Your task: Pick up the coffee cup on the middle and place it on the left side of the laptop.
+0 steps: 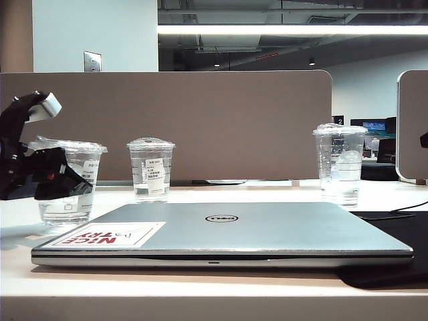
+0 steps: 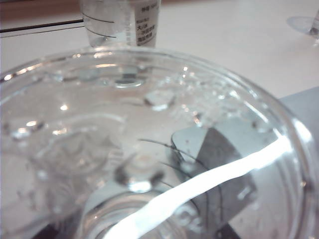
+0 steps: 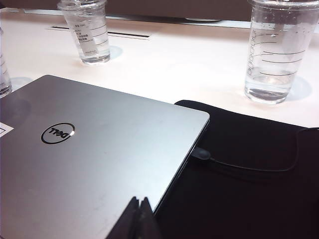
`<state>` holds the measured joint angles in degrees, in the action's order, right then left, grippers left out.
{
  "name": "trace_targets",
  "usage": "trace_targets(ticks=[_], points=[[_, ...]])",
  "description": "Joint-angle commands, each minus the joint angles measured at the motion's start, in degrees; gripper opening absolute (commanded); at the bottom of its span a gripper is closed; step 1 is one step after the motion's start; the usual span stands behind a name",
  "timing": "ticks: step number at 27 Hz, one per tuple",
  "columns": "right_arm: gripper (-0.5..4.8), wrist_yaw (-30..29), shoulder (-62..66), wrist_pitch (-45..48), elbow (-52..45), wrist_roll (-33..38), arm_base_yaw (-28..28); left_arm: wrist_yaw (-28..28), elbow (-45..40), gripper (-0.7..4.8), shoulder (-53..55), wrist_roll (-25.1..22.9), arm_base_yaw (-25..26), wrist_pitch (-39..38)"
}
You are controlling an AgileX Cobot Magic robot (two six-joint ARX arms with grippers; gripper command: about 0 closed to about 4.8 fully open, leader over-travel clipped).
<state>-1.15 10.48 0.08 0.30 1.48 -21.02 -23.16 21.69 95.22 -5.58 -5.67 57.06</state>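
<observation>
Short, wide clear plastic coffee cup with a flat lid sits clasped in the left gripper, jaws spread wide around its wall, just left of the slim silver laptop, base at or barely off the white bench. Lid slightly tilted, droplets under it, a little clear liquid at the bottom.

Could tip or slop on release if let go while tilted. Thin wall may buckle if squeezed.

Narrower clear labelled cup and tall dome-lidded clear cup each hold a little clear liquid.

Right gripper hangs over the laptop's edge, jaws closed, empty.
</observation>
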Motion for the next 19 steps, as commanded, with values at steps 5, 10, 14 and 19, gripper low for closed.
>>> trace_targets(ticks=[5,10,14,19], points=[[-0.05,-0.1,0.0,1.0,-0.2,0.0,0.0,-3.0,0.2,3.04,3.9,2.7,0.0,3.7],[-0.05,-0.1,0.0,1.0,-0.2,0.0,-0.1,-3.0,0.2,3.12,4.5,2.8,0.0,3.8],[-0.05,-0.1,0.0,1.0,-0.2,0.0,-0.1,-3.0,-0.2,4.18,4.4,2.9,0.1,3.5],[-0.05,-0.1,0.0,1.0,-0.2,0.0,-0.1,-6.3,-1.3,4.66,4.0,3.0,0.1,3.5]])
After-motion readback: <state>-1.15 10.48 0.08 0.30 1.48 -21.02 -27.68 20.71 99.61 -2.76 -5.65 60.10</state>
